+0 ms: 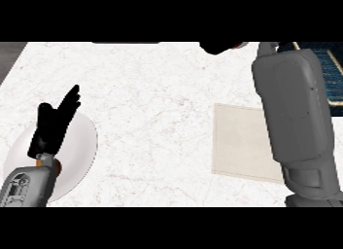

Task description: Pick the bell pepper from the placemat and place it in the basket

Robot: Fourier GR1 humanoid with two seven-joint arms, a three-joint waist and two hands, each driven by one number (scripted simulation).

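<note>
One placemat (240, 141), one white plate (77, 146) and one dark basket (340, 78) sit on the marble counter (152, 97). The left hand (56, 124) rests over the plate, fingers straight and together. The right hand (220, 46) reaches the top edge, orange showing at its wrist, whatever it may hold hidden.

Two grey forearms are seen, built of smooth moulded panels with seams. The left hand (53, 124) is black, joined at an orange-brown wrist band. The right hand (220, 46) is black too, with an orange trace beside it.
</note>
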